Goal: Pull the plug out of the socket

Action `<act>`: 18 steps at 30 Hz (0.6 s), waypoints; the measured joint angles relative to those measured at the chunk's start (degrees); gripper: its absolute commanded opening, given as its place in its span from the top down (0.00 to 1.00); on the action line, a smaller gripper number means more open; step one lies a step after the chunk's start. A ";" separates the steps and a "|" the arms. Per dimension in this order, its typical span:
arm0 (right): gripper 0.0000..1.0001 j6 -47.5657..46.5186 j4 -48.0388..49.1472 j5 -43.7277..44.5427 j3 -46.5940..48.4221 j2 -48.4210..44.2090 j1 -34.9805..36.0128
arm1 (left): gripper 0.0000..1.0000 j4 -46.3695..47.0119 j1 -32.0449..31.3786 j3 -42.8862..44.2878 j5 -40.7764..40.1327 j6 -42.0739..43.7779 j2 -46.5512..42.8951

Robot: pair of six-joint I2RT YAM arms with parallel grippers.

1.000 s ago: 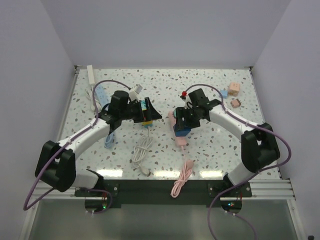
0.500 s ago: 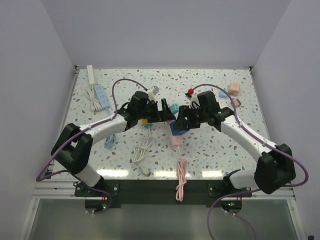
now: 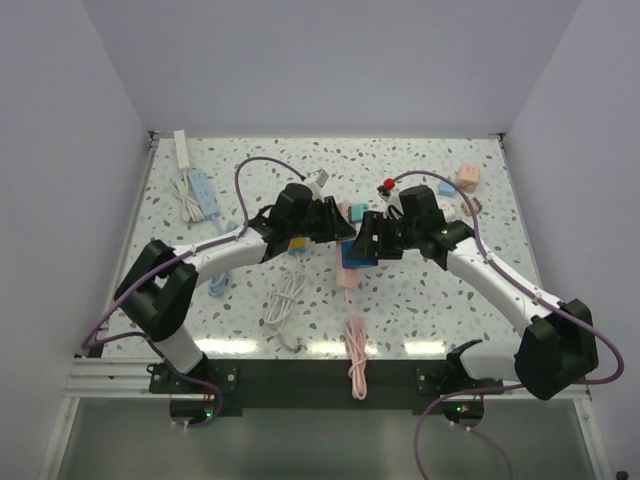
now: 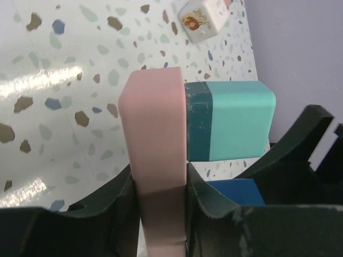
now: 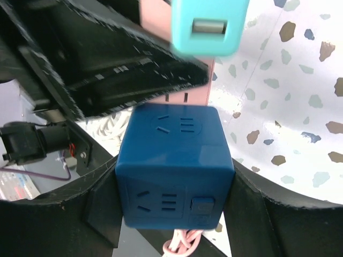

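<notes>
Over mid-table (image 3: pixel 420 290), item one: left gripper (image 4: pixel 159 193), fingers pressed on either side of the pink socket bar (image 4: pixel 153 128). Teal plug (image 4: pixel 236 120) seated in the bar's side, just above the blue cube socket (image 5: pixel 174 160). Right gripper (image 5: pixel 174 203) clamps that cube. Advice: keep both grips firm, draw straight along the pins, no twisting.

Bright, even overhead light. White glare streaks on glossy table (image 3: pixel 420 310), near edge and in left wrist view. Shadows soft, faint. Wrist close-ups slightly soft-focused.
</notes>
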 measured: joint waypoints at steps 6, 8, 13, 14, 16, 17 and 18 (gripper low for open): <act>1.00 1.60 0.02 1.81 -0.15 -0.59 -0.33 | 0.97 2.43 -0.24 1.09 -0.59 -0.68 0.22; 1.00 1.66 -0.20 1.81 -0.15 -0.63 -0.79 | 1.00 2.40 -0.31 1.55 -0.57 -0.55 0.76; 1.00 1.14 -0.85 1.42 -0.74 -2.36 -3.30 | 1.00 2.93 -0.63 4.22 -0.20 -0.26 3.10; 1.00 0.98 -0.87 1.03 -1.29 -3.39 -4.09 | 1.00 3.34 -0.74 4.74 0.20 -0.33 3.56; 1.00 0.48 -0.94 0.00 -2.32 -5.68 -5.73 | 1.00 4.79 -0.85 5.57 1.62 -0.42 4.33; 1.00 0.28 -0.96 -0.28 -2.60 -6.49 -6.32 | 1.00 5.46 -0.85 5.84 2.14 -0.52 4.57; 1.00 -0.02 -1.11 -0.70 -2.80 -7.39 -6.95 | 1.00 6.19 -0.85 6.19 2.86 -0.63 4.87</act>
